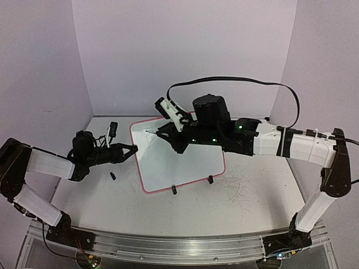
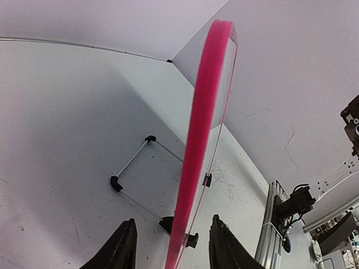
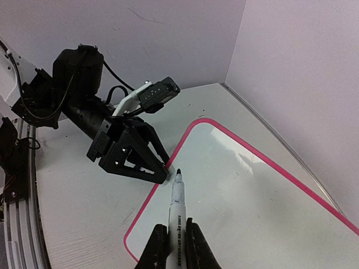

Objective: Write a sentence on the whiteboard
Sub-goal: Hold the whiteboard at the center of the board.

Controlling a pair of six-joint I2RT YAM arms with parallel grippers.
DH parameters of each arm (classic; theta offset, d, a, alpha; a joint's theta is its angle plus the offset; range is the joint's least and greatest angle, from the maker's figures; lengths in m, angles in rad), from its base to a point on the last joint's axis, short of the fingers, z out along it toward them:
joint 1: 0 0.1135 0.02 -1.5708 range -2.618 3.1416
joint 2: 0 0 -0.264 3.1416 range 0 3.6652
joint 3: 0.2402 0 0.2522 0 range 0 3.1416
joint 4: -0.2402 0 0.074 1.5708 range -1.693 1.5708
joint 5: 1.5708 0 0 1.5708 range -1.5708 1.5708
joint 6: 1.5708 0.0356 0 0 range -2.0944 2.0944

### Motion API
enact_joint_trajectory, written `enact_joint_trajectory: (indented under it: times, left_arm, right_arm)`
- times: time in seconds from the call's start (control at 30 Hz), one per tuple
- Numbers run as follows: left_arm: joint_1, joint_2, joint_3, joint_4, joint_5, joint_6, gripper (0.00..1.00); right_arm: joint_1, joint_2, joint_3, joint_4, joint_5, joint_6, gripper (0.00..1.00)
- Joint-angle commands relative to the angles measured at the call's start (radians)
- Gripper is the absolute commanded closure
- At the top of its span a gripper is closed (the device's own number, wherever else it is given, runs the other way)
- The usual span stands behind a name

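From above, far right corner of the whiteboard [image 1: 185,162] hidden under the right gripper [image 1: 161,133] and its arm [image 1: 269,140]; marker [image 1: 151,132] there too small to show more than a thin dark line; small black bit [image 1: 113,175] on the table [image 1: 247,196] near the left gripper [image 1: 133,151] too small to name; from the left wrist, board seen edge-on, face barely showing, pink frame cut off below between the fingers [image 2: 120,249], touching or apart not to be told; from the right wrist, marker's print unreadable, board cut off right and below.
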Motion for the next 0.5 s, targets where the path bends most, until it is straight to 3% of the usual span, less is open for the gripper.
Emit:
enact_joint_trajectory:
  times: [0.0, 0.3, 0.47]
  left_arm:
    - [0.008, 0.023, 0.051, 0.064, 0.041, 0.047, 0.56]
    - [0.009, 0.061, 0.069, 0.065, 0.079, 0.107, 0.75]
    - [0.009, 0.062, 0.066, 0.065, 0.092, 0.135, 0.78]
  right_arm:
    - [0.021, 0.075, 0.102, 0.034, 0.036, -0.021, 1.0]
    - [0.032, 0.168, 0.17, 0.035, 0.026, -0.037, 1.0]
    - [0.033, 0.183, 0.16, 0.059, 0.062, -0.03, 1.0]
